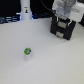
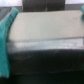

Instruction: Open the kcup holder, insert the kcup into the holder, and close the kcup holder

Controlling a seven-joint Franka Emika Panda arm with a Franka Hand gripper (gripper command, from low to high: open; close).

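The kcup (image 1: 27, 52), a small white pod with a green top, stands upright on the white table toward the exterior view's left, alone and far from the arm. The black boxy kcup holder (image 1: 63, 31) sits at the back on the exterior view's right. My gripper (image 1: 64, 22) hangs right over it under the white hand, and its dark fingers merge with the black box, so I cannot tell how the jaws stand. The wrist view is blurred: it shows the holder's flat pale top (image 2: 45, 27) and its dark front face (image 2: 47, 62) close up. No tray shows pulled out.
A white upright object (image 1: 25, 10) with a blue glow beside it stands at the back on the exterior view's left, with dark items (image 1: 9, 20) along the back edge. A teal shape (image 2: 5, 45) fills one side of the wrist view.
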